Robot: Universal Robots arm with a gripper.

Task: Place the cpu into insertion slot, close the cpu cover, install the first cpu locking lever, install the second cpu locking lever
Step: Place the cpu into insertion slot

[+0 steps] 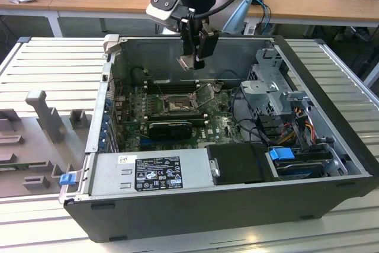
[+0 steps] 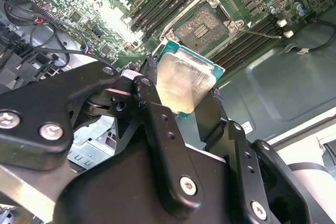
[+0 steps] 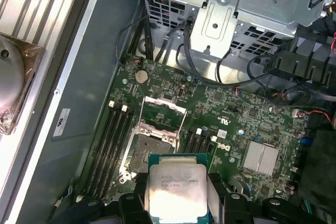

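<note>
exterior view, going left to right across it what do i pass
tall grey fixture post → insertion slot → open cpu cover → silver drive cage. The hand holding the cpu hangs over the slot, so it has no clear place in the order.

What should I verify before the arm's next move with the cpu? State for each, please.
1. Grip on the cpu: ok, the gripper is shut on its opposite edges.
2. cpu cover raised off the insertion slot: ok.
3. Slot free of objects: ok, its contacts are bare in the second wrist view.
4. cpu down at the slot: not ok, it is held well above the motherboard in the exterior view.
5. cpu corner orientation matching the slot: cannot tell.
</note>
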